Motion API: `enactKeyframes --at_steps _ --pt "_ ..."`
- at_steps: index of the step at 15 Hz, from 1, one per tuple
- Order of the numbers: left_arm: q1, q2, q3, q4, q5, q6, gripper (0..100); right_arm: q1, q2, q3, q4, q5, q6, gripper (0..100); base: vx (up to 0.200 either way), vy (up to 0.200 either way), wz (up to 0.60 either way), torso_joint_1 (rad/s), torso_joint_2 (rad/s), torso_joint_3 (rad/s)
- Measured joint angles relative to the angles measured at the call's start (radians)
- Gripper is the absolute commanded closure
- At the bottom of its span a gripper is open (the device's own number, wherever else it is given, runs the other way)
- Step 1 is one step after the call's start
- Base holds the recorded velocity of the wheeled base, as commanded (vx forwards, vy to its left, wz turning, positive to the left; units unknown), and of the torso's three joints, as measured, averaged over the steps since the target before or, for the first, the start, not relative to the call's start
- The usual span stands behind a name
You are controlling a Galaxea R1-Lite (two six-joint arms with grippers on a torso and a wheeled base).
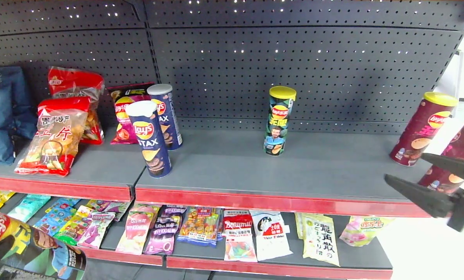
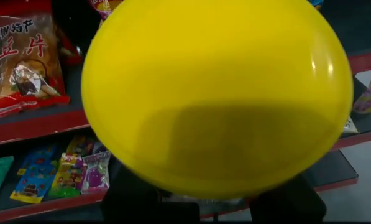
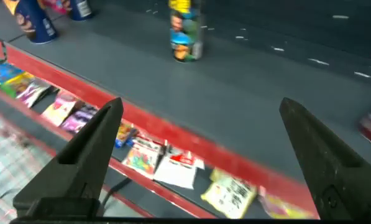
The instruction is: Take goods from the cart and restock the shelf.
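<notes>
As it lies nearly level, chips can (image 1: pixel 33 249), lid (image 2: pixel 216 93) toward wrist

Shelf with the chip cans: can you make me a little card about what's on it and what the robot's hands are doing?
Top shelf: two blue cans, one green can standing alone mid-shelf, two maroon cans at the right, red snack bags at the left
Lower shelf: rows of small packets
Left gripper: shut on a yellow-lidded can
Right gripper: open, empty, before the shelf's right end
</notes>
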Motion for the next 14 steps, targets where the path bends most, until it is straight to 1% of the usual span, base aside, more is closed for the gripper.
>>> enactKeyframes --at_steps 2,3,5,6,9,11,14 --pt "0.001 0.005 0.002 0.002 0.007 0.0 100 0.044 0.24 -0.115 -0.121 0.007 -0.004 0 0.0 0.0 0.0 0.0 0.0 0.0" --pt "0.001 0.007 0.003 0.002 0.015 -0.001 100 0.061 0.352 -0.196 -0.171 0.006 -0.004 0 0.0 0.0 0.0 0.0 0.0 0.0" --pt "0.001 0.009 0.003 0.003 0.02 -0.002 100 0.087 0.523 -0.333 -0.23 0.005 0.012 0 0.0 0.0 0.0 0.0 0.0 0.0" --pt "0.001 0.009 0.001 0.002 0.021 -0.002 100 0.099 0.582 -0.381 -0.241 0.005 0.028 0 0.0 0.0 0.0 0.0 0.0 0.0" --pt "0.002 0.011 0.003 0.003 0.023 -0.002 100 0.131 0.703 -0.471 -0.247 0.001 0.043 0 0.0 0.0 0.0 0.0 0.0 0.0" --pt "0.002 0.013 0.0 0.003 0.023 -0.002 100 0.136 0.755 -0.512 -0.248 -0.022 0.043 0 0.0 0.0 0.0 0.0 0.0 0.0" --pt "0.003 0.013 -0.003 0.003 0.044 -0.002 100 0.134 0.819 -0.577 -0.249 -0.051 0.044 0 0.0 0.0 0.0 0.0 0.0 0.0"
